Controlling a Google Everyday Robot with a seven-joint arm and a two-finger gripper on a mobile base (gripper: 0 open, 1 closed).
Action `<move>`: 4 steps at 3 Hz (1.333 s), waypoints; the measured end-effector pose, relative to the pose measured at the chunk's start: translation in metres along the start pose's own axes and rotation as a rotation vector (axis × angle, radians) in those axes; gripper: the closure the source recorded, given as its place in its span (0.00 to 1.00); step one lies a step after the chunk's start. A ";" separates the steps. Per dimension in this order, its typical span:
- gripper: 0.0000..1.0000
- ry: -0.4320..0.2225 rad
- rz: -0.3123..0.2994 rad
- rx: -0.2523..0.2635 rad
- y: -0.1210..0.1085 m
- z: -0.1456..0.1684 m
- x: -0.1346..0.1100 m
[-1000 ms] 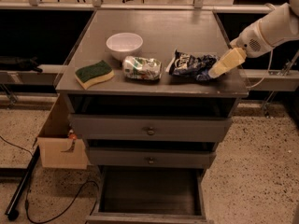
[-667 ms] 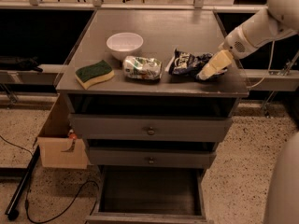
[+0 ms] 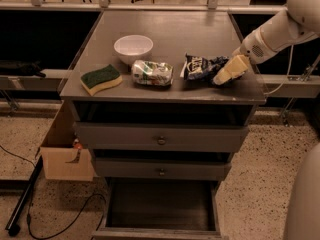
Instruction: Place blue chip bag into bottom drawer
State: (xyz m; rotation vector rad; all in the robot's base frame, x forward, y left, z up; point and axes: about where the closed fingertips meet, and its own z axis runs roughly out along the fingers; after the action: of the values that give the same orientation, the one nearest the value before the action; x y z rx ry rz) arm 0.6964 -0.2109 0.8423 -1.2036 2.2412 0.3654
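The blue chip bag [image 3: 201, 66] lies on top of the grey cabinet [image 3: 165, 26], right of centre, dark blue with white lettering. My gripper [image 3: 226, 73] reaches in from the right on a white arm and sits at the bag's right end, touching or overlapping it. The bottom drawer [image 3: 159, 210] is pulled open below, its dark interior showing.
On the cabinet top stand a white bowl [image 3: 133, 48], a green-and-white wrinkled packet [image 3: 152, 72] and a green-and-yellow sponge [image 3: 101, 79]. Two shallower drawers with round knobs [image 3: 161, 140] are shut. A cardboard box [image 3: 62, 156] and a cable lie on the floor at left.
My gripper has moved left along the cabinet top, coming in against the right end of the blue chip bag. The bag and other objects have stayed in place.
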 end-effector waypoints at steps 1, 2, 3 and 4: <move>0.40 0.000 0.000 0.000 0.000 0.000 0.000; 0.63 0.000 0.000 0.000 0.000 0.000 0.000; 0.87 0.000 0.000 0.000 0.000 0.000 0.000; 1.00 0.000 0.000 0.000 0.000 0.000 0.000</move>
State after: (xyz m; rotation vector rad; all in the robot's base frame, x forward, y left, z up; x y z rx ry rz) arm 0.6964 -0.2108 0.8422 -1.2038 2.2412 0.3656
